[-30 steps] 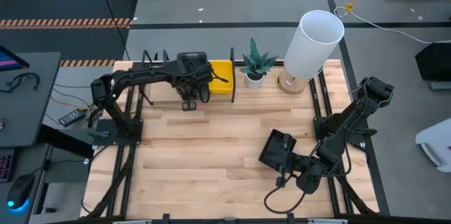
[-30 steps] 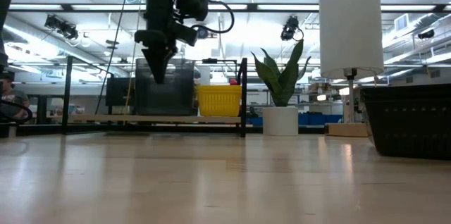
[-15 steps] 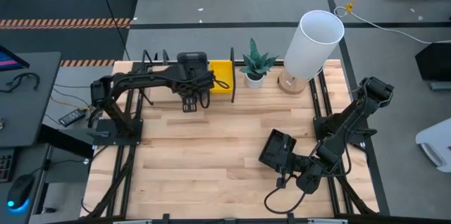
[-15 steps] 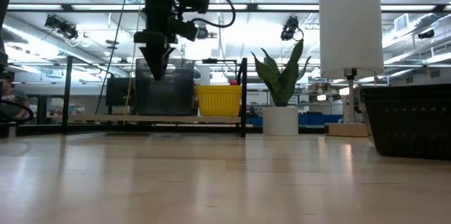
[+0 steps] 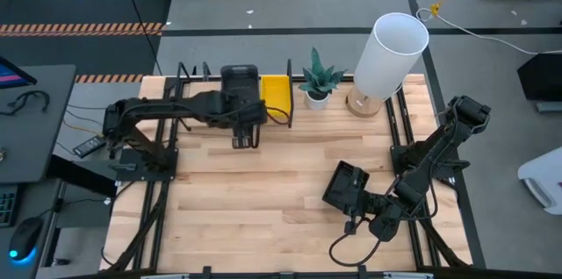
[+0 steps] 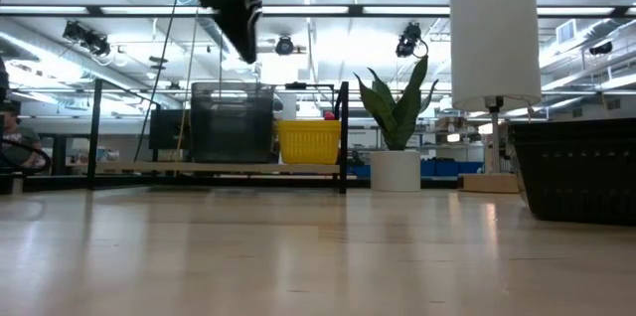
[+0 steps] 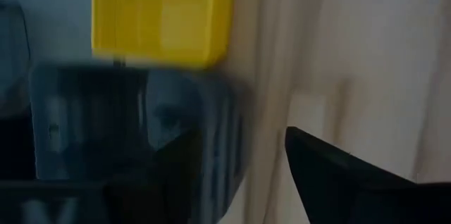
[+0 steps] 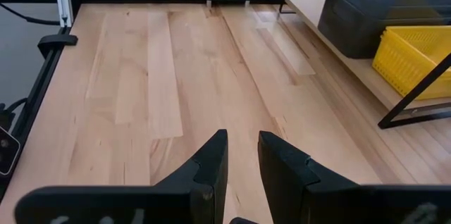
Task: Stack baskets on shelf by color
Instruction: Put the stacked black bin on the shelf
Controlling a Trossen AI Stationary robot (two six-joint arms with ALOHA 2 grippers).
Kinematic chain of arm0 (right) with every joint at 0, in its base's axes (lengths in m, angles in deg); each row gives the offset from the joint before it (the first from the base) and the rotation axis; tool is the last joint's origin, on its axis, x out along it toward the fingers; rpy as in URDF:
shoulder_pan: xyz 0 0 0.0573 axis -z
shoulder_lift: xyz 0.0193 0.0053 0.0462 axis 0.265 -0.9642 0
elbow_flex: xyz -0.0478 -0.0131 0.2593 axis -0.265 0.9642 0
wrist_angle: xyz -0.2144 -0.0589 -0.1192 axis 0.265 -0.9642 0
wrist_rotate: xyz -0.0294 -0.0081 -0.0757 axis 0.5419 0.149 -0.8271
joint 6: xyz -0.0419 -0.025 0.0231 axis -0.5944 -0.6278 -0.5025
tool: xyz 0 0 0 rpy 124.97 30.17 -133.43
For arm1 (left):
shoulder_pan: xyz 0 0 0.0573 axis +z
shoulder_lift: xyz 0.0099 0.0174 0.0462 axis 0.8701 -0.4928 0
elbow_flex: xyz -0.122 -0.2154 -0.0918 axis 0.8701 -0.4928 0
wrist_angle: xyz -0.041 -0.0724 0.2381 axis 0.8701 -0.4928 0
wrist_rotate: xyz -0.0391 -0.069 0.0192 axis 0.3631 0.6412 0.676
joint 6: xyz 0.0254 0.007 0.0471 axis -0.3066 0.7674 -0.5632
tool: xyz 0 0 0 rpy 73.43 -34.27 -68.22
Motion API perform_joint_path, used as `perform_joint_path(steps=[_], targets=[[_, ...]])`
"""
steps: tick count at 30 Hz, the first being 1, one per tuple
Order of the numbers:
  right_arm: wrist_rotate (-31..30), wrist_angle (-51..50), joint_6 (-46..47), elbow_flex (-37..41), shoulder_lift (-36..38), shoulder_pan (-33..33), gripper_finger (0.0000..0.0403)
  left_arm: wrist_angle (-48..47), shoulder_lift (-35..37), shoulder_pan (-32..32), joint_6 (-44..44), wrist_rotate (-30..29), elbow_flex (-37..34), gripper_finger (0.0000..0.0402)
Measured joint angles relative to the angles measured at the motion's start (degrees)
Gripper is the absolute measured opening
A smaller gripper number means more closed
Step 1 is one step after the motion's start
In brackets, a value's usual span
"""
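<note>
A stack of grey baskets [image 5: 239, 80] [image 6: 234, 122] stands on the shelf [image 6: 149, 168] at the far edge. A yellow basket stands right beside it. My left gripper [image 5: 244, 141] [image 6: 248, 56] [image 7: 239, 136] hangs open, above the grey stack and a little nearer than it, with nothing between its fingers. A black perforated basket [image 5: 347, 187] [image 6: 576, 172] sits on the table's near right part. My right gripper [image 5: 356, 218] [image 8: 243, 139] is at its near right side. Whether it touches that basket, I cannot tell.
A white plant pot [image 5: 317, 95] [image 6: 396, 169] and a tall white lamp [image 5: 391, 55] [image 6: 494, 33] stand at the far edge, right of the shelf. Thin black uprights [image 6: 344, 137] frame the shelf. Bare tabletop [image 5: 263, 200] lies between the two arms.
My left gripper has come off the top of the grey stack. It has risen well above the stack and drawn back toward the table's near edge. The grey baskets have stayed in place on the shelf.
</note>
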State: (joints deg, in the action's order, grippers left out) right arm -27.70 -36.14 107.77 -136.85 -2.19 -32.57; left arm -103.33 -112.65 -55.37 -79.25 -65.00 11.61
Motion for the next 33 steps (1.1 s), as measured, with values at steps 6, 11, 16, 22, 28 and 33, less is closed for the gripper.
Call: perform_joint_path(steps=[6,11,16,22,28,33], targets=[[0.3,0.0,0.0,0.0,0.0,0.0,0.0085,12.1,-0.1,-6.0,3.5,5.9,0.0,0.0194],[-1.9,-2.4,0.0,0.0,0.8,-1.5,0.0085,24.5,-0.5,-10.5,8.9,13.7,0.1,0.0177],[-11.7,-3.4,-0.1,0.0,4.5,-5.5,0.0085,33.9,-1.8,-15.0,12.1,14.2,0.0,0.0167],[-2.1,-10.0,8.1,-0.1,8.9,-6.2,0.0075,39.5,-6.3,-18.4,16.2,15.6,0.0,0.0158],[14.7,-31.2,27.4,0.0,11.4,1.0,0.0045,39.2,-8.4,-20.9,16.1,15.5,0.0,0.0147],[30.5,-43.8,33.3,0.0,11.5,6.7,0.0024,36.6,-8.3,-22.1,16.2,14.9,0.0,0.0142]])
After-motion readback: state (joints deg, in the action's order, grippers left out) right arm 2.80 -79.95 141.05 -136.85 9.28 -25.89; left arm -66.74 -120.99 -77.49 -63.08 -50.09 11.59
